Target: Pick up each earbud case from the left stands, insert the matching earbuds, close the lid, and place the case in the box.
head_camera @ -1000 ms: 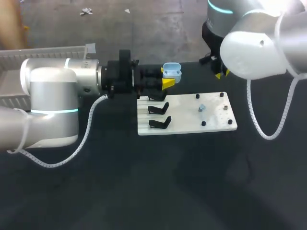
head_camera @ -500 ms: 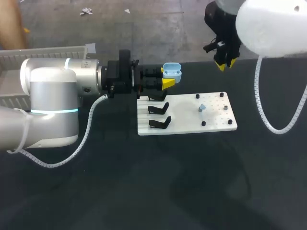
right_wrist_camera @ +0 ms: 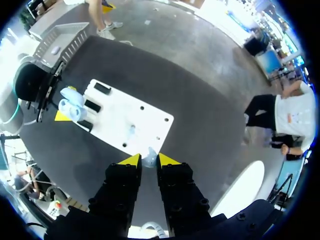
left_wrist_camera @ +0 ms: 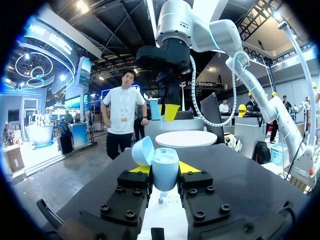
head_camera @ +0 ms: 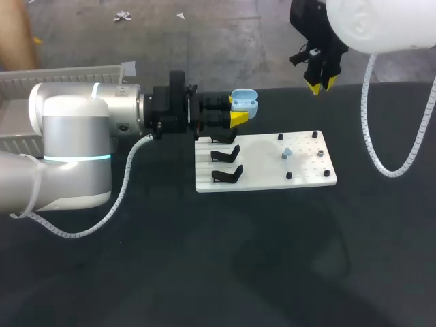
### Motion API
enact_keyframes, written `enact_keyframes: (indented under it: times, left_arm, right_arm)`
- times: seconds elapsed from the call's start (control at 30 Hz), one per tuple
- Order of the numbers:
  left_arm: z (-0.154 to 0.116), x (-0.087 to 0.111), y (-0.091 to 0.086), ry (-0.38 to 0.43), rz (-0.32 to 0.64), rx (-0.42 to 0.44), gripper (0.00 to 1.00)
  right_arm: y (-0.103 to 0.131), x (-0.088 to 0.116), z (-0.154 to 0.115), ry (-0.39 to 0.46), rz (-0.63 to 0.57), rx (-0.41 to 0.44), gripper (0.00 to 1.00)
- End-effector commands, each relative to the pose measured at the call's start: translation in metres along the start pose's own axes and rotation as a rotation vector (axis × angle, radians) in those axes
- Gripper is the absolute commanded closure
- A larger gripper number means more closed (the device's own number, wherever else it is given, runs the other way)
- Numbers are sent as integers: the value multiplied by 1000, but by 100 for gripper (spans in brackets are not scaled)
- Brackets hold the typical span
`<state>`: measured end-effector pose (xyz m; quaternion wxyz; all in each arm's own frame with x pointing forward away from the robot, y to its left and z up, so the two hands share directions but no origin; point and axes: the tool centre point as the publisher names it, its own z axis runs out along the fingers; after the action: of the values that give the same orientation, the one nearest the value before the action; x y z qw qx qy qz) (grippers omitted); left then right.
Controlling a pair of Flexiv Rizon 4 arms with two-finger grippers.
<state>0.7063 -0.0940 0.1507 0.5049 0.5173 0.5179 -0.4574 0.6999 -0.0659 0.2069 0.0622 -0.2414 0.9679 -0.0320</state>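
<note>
- Earbud case (head_camera: 244, 102): light blue, lid hinged open. It is held just off the far-left corner of the white board (head_camera: 266, 178), clear of the desk (head_camera: 204, 266).
- Left hand (left_wrist_camera: 165, 170): clamped on the case's lower shell from both sides, with the lid free.
- Right hand (head_camera: 320, 84): hangs high beyond the board's far-right corner. Its fingers are nearly together, pinching what looks like a small pale earbud (right_wrist_camera: 149, 159).
- Second earbud (head_camera: 287, 154): sits on the board, right of its middle.
- Stands (head_camera: 225, 154): three, black, all vacant, on the board's left side.
- Handling, by judgement:
  - The case is likely light, rigid and smooth-shelled, so it may twist in a narrow grip.
  - Grip the lower shell's sides, clear of the hinge, which is the weak point.
  - The earbud is tiny and slick, so pinch it lightly across the body.
</note>
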Motion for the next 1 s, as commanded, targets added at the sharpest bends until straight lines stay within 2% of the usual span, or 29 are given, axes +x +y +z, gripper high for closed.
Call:
enact_keyframes:
  times: [0.03, 0.07, 0.1, 0.17, 0.2, 0.23, 0.27, 0.3, 0.37, 0.5, 0.6, 0.63, 0.8, 1.0]
  left_arm:
    - [0, 1, -2, -5, 5, -8, 100]
    - [0, 1, -2, -5, 5, -8, 100]
    - [0, 1, -2, -5, 5, -8, 100]
    - [0, 1, -2, -5, 5, -8, 100]
    - [0, 1, -2, -5, 5, -8, 100]
    - [0, 1, -2, -5, 5, -8, 100]
    - [0, 1, -2, -5, 5, -8, 100]
    - [0, 1, -2, -5, 5, -8, 100]
    - [0, 1, -2, -5, 5, -8, 100]
    - [0, 1, -2, -5, 5, -8, 100]
    - [0, 1, -2, -5, 5, -8, 100]
    - [0, 1, -2, -5, 5, -8, 100]
    - [0, 1, -2, -5, 5, -8, 100]
    - [0, 1, -2, -5, 5, -8, 100]
  right_arm:
    - [3, 0, -3, 11, 39, -11, 100]
    - [4, -1, -1, 67, 110, 50, 100]
    - [11, 0, -2, 19, 156, 24, 100]
    - [18, 1, -3, 55, 319, 86, 100]
    - [22, 2, -6, 60, 413, 87, 100]
    - [24, 3, -7, 82, 485, 139, 100]
    - [30, 4, -12, 43, 513, 123, 100]
    - [32, 4, -15, 54, 592, 140, 100]
    - [38, 4, -21, 24, 699, 139, 100]
    - [49, 6, -24, 2, 893, 117, 100]
    - [59, 6, -22, -2, 990, 106, 100]
    - [61, 4, -20, -7, 1004, 78, 100]
    - [66, 1, -18, -38, 1110, 53, 100]
    - [69, -6, -18, -93, 1088, -4, 100]
